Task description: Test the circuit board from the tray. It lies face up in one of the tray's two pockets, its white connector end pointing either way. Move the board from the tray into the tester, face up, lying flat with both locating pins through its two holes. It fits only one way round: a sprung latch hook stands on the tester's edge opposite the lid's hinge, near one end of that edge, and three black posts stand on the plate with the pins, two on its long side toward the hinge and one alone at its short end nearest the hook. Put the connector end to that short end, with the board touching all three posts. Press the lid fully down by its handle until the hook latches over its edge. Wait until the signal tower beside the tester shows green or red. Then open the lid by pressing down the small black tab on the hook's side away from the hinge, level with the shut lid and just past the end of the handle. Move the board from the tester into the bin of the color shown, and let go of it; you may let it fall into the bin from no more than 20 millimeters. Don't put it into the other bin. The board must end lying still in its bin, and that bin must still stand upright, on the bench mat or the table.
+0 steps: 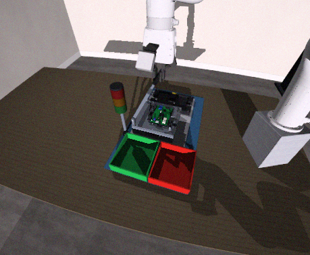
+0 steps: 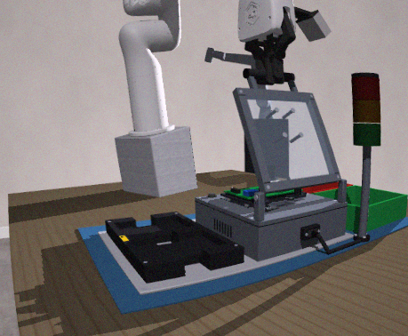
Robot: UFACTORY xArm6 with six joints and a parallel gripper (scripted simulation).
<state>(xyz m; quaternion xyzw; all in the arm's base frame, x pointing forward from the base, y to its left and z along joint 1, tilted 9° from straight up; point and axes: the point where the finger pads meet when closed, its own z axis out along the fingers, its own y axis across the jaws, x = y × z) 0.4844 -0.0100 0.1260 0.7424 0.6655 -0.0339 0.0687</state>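
One illegible emblem on the wrist above the tool (image 2: 269, 76).

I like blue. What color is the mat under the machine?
Blue. The mat shows best in the exterior view.

The table (image 2: 344, 293) looks like dark brown wood with a visible grain, matt. A smooth blue mat (image 2: 157, 298) lies on it, carrying a flat pale grey plate (image 2: 166, 284). The tray (image 2: 171, 249) looks like matt black plastic. The tester (image 2: 264, 227) has a dull grey, metal-like body, and its lid (image 2: 286, 138) is a grey frame around a clear, slightly glossy pane. The arm (image 2: 146, 76) has a smooth white shell with a soft sheen. The green bin (image 1: 133, 156) and red bin (image 1: 173, 166) look like plain smooth plastic
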